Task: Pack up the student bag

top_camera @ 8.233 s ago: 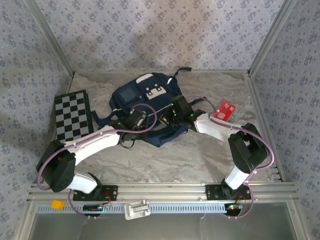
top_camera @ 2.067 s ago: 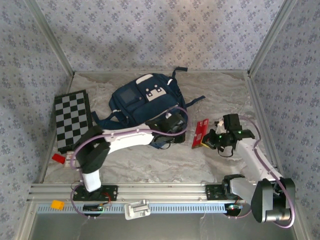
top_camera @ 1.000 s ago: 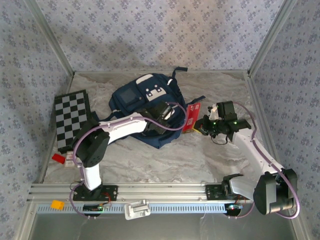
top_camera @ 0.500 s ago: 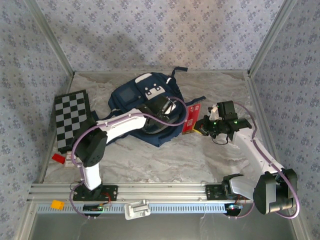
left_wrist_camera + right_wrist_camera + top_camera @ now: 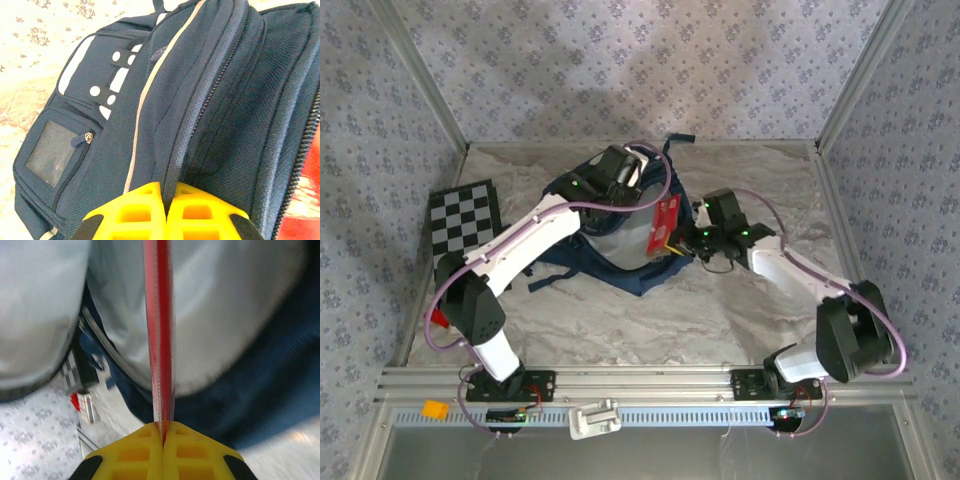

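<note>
Top external view has my left gripper point(image 5: 630, 170) up at the far end of the student bag point(image 5: 635, 278), which lies in the middle of the table point(image 5: 620, 330) with its pale lining showing. My right gripper point(image 5: 682, 238) stands just beside the bag's right edge, holding a thin red booklet point(image 5: 666, 222) upright at the mouth.

On the left wrist view my left gripper point(image 5: 165, 192) is closed, its fingers pinched on a narrow fold of the student bag point(image 5: 210, 100) next to a zip line. On the right wrist view my right gripper point(image 5: 163, 432) is clamped on the bottom edge of the red booklet point(image 5: 159, 315), seen edge-on, with grey lining point(image 5: 220, 315) on both sides and navy fabric point(image 5: 280, 380) lower right.

What worries me:
- That fold is a small bite of slick cloth. If I lift harder or the weave creeps, I think it slides out and the mouth drops shut on the booklet.
- I hold the booklet by one edge alone. If its leading corner meets the zip rim or bunches the lining, it could swivel between my fingers or buckle rather than go in.
- Pushing against a snag would likely drag the whole bag across the table, since only my left pinch restrains it.
- My two wrists are near each other over the opening, so a careless sideways correction could knock one against the other, or catch a cable loop
</note>
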`<control>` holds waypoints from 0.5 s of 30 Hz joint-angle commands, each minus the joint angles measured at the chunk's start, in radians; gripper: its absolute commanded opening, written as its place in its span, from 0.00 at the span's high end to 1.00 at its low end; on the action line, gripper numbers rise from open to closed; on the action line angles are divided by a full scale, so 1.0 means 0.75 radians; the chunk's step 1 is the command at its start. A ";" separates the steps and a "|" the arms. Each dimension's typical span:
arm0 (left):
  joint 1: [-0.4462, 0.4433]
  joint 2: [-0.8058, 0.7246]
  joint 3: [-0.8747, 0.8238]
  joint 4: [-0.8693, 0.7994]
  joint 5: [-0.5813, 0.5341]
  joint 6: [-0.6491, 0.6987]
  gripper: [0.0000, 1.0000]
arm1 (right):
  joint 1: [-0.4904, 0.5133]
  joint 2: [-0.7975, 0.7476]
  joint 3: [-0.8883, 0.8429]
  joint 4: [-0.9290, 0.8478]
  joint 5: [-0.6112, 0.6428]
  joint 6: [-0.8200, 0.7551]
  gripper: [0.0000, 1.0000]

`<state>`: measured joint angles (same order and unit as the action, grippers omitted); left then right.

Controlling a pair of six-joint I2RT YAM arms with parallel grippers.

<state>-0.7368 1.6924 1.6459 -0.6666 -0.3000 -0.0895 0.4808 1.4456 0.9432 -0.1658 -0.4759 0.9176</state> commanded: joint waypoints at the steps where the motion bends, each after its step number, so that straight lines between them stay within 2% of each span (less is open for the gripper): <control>1: -0.005 -0.026 0.150 0.012 0.011 -0.105 1.00 | 0.051 0.160 0.095 0.401 0.149 0.131 1.00; 5: -0.001 -0.001 0.202 -0.009 0.014 -0.150 1.00 | 0.093 0.378 0.174 0.678 0.233 0.216 1.00; 6: 0.001 0.006 0.216 -0.011 0.019 -0.161 1.00 | 0.107 0.420 0.190 0.692 0.301 0.233 1.00; 8: 0.003 0.013 0.228 -0.010 0.036 -0.171 1.00 | 0.121 0.515 0.233 0.769 0.333 0.251 0.98; 11: 0.007 0.024 0.239 -0.010 0.040 -0.187 1.00 | 0.131 0.638 0.321 0.707 0.291 0.267 0.96; 15: 0.031 0.025 0.231 -0.044 0.045 -0.216 1.00 | 0.183 0.648 0.320 0.637 0.247 0.205 0.96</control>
<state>-0.7303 1.7264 1.7504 -0.7509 -0.2699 -0.2108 0.5854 1.9335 1.1511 0.3183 -0.2859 1.0920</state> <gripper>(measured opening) 0.048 0.052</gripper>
